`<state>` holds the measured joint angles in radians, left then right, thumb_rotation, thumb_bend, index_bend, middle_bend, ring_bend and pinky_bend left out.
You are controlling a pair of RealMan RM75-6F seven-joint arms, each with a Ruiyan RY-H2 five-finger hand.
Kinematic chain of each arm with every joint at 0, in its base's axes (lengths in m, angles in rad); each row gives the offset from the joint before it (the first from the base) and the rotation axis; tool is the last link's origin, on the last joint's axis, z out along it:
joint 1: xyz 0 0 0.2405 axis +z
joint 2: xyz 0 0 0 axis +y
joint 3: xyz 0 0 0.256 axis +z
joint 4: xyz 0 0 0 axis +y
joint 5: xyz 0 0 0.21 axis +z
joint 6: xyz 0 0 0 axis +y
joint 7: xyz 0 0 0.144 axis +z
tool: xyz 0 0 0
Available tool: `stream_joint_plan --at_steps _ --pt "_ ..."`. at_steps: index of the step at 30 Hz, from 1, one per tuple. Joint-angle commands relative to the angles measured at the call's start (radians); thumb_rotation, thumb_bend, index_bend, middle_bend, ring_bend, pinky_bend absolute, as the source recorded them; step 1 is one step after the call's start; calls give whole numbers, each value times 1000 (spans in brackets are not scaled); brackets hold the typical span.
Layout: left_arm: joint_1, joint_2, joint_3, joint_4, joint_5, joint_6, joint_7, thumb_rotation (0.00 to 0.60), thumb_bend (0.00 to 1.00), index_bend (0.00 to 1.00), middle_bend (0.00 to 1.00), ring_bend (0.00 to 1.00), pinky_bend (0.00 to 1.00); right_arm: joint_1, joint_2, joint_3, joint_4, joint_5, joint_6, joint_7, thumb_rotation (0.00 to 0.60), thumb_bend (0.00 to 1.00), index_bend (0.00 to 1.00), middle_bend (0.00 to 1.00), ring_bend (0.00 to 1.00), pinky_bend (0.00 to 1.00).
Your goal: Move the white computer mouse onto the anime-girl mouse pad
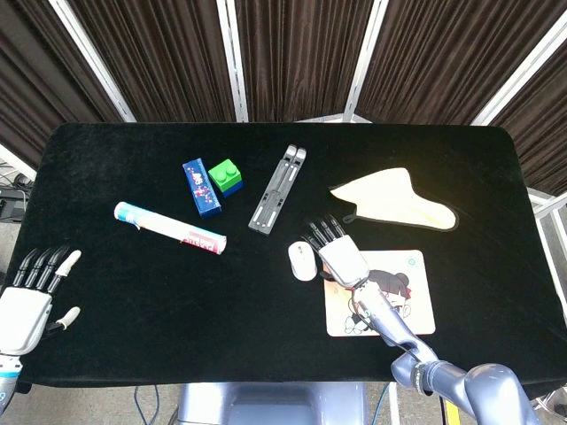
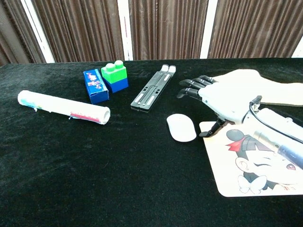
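The white computer mouse [image 1: 302, 260] [image 2: 181, 127] lies on the black table just left of the anime-girl mouse pad [image 1: 394, 301] [image 2: 258, 165]. My right hand [image 1: 337, 251] [image 2: 218, 100] hovers over the pad's upper left corner, right beside the mouse, fingers spread and holding nothing; its thumb points down near the pad's edge. At the table's near left corner my left hand [image 1: 27, 297] is open with fingers apart, far from the mouse. It does not show in the chest view.
A folded grey stand [image 1: 277, 189] [image 2: 153, 88] lies behind the mouse. A blue box [image 1: 201, 186], a green-and-blue brick [image 1: 227, 176] and a paper-wrapped roll [image 1: 169, 227] lie to the left. A cream cloth [image 1: 394, 200] lies behind the pad.
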<state>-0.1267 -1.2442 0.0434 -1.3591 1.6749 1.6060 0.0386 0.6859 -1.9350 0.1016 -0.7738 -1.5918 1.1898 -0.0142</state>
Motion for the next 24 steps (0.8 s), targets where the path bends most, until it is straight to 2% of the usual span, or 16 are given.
stream_joint_plan --at_steps 1,24 --pt "0 0 0 0 1 0 -1 600 218 0 0 0 0 1 -1 -1 3 0 2 -3 600 0 172 38 0 0" --pt "0 2 -2 0 6 -17 -9 600 218 0 0 0 0 31 -38 0 35 1 -2 18 600 0 176 40 0 0"
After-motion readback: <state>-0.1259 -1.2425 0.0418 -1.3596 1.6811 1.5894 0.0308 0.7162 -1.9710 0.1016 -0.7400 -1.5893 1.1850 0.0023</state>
